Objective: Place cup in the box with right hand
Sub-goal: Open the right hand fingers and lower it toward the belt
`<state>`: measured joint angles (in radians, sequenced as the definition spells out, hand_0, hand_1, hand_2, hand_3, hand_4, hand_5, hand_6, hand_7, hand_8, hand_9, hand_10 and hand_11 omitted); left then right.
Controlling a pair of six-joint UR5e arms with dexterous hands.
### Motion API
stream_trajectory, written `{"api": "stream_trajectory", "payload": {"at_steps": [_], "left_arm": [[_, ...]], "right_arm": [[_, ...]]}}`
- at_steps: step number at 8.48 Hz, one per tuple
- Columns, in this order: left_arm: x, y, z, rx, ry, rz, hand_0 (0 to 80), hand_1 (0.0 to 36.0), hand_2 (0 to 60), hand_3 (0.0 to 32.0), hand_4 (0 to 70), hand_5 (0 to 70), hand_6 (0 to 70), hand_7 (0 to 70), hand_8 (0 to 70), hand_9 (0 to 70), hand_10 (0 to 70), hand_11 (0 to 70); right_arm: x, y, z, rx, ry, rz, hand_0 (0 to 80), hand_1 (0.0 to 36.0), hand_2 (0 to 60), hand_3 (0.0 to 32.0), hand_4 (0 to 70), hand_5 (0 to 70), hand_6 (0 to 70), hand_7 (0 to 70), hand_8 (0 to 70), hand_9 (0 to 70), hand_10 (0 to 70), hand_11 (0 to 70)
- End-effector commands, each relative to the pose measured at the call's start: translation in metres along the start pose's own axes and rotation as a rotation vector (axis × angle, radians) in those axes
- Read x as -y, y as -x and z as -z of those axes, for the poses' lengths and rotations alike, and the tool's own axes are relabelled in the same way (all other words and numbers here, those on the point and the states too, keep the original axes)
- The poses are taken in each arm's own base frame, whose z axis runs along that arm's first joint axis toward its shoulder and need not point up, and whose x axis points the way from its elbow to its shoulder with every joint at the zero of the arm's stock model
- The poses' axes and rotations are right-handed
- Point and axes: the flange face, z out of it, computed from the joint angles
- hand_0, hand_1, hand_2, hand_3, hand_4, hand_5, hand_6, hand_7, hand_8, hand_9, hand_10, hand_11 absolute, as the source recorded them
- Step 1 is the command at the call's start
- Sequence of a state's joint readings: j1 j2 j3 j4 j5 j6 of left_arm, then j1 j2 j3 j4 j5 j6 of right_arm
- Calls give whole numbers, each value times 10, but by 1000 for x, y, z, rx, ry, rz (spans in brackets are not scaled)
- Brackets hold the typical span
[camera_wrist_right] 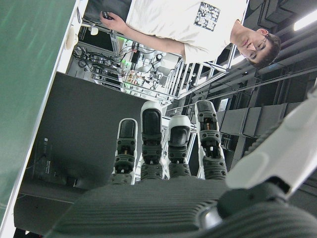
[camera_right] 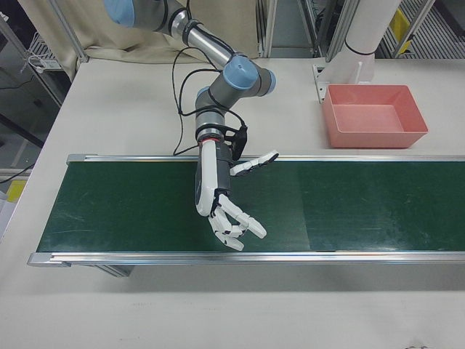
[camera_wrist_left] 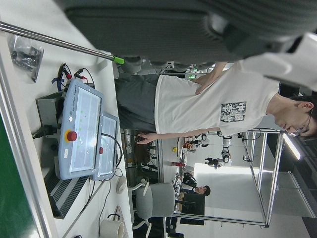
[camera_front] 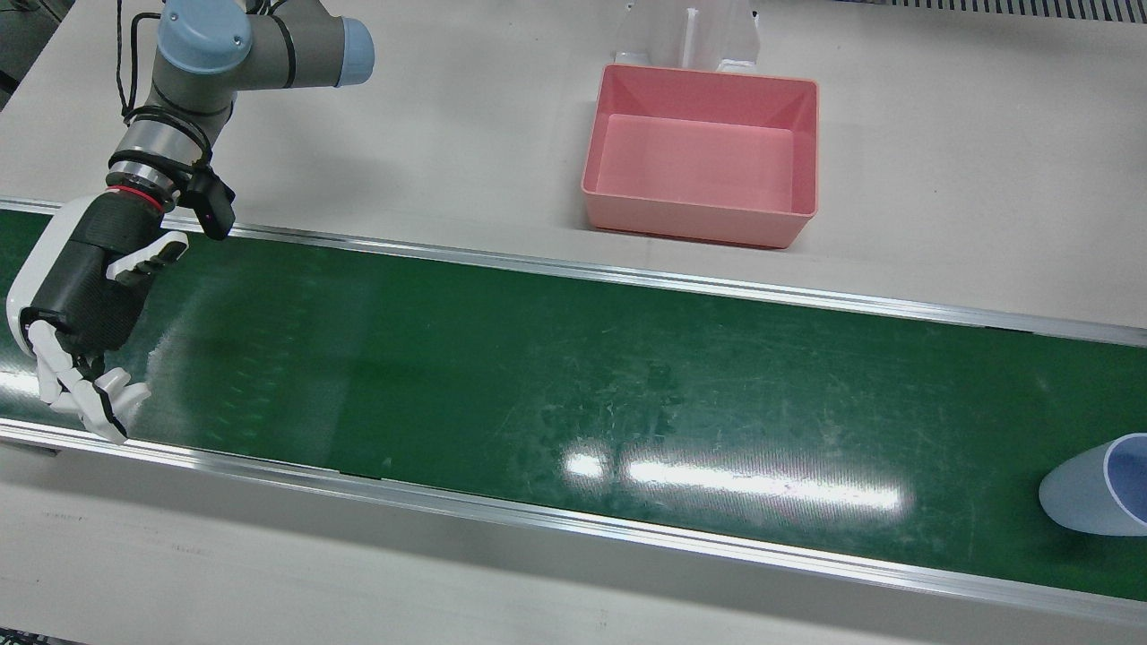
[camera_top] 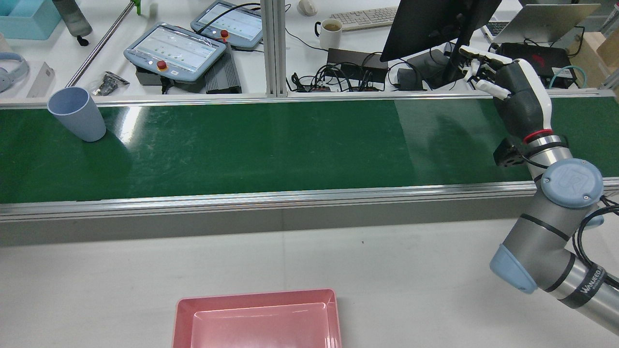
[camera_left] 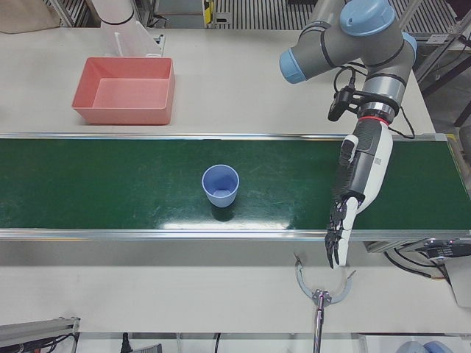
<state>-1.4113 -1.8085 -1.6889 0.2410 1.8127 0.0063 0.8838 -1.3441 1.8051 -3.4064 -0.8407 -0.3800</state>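
A light blue cup point(camera_front: 1098, 484) stands upright on the green belt point(camera_front: 538, 376), at the far right of the front view and at the left in the rear view point(camera_top: 77, 113). The pink box point(camera_front: 703, 152) sits empty on the white table behind the belt. My right hand point(camera_front: 85, 313) is open over the belt's other end, far from the cup, fingers spread; it also shows in the rear view point(camera_top: 517, 92) and the right-front view point(camera_right: 221, 193). My left hand point(camera_left: 355, 191) is open and empty, fingers straight, over the belt on the cup's point(camera_left: 221, 185) other side.
A white pedestal point(camera_front: 690, 36) stands right behind the box. Beyond the belt's far rail are teach pendants point(camera_top: 176, 50), cables, a mug point(camera_top: 331, 31) and a monitor point(camera_top: 435, 24). A metal clamp on a pole point(camera_left: 320, 290) stands off the belt's front edge.
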Motion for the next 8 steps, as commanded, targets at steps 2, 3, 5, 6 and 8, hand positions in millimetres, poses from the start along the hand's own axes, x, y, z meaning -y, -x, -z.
{"api": "stream_trajectory", "payload": {"at_steps": [2,3,5,6,8], "left_arm": [[0,0,0,0,0,0,0,0,0,0,0,0,0,0,0,0,0,0],[0,0,0,0,0,0,0,0,0,0,0,0,0,0,0,0,0,0],[0,0,0,0,-1,-1,0,0,0,0,0,0,0,0,0,0,0,0],[0,0,0,-1,-1,0,0,0,0,0,0,0,0,0,0,0,0,0],[0,0,0,0,-1,0,0,0,0,0,0,0,0,0,0,0,0,0]], "right_arm": [[-18,-5,-2,-18,-48,57,196,25,143,6,152,34,295,700,306,548,161,231],[-26,-6,-6,-24,-62,71,181,40,194,0,168,31,294,700,302,543,138,196],[-38,-12,-10,-25,-46,57,243,45,168,0,187,30,292,700,292,531,116,165],[-45,-20,-9,-37,-38,52,250,46,168,0,197,30,293,700,294,532,119,169],[-59,-42,-3,-71,-19,38,250,44,168,0,213,29,293,700,298,537,122,174]]}}
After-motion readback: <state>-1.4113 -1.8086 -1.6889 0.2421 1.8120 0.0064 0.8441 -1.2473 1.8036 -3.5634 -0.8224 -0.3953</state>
